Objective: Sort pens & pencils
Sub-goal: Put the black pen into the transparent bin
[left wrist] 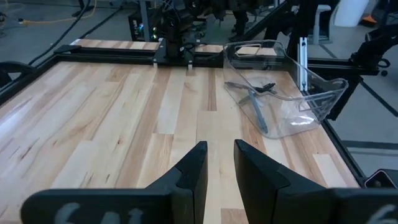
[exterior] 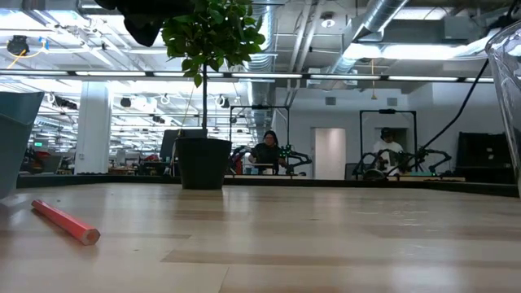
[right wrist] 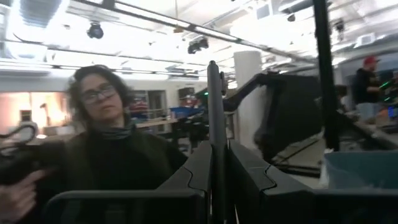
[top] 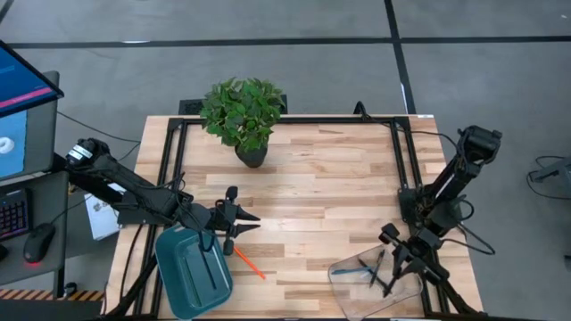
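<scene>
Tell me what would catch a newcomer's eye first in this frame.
Likely the right claw, held above the clear tray at the table's front right corner and shut on a dark pen that stands up between its fingers. Next, the orange pencil lying alone on the wood beside the teal tray, near the open left claw.

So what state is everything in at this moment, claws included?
left claw: open, empty, above the teal tray's edge.
right claw: shut on a dark pen, over the clear tray.
orange pencil: lying flat on the table, not held.
clear tray: upright, several pens lying inside.
teal tray: upright on the table.
plant: standing upright.
</scene>
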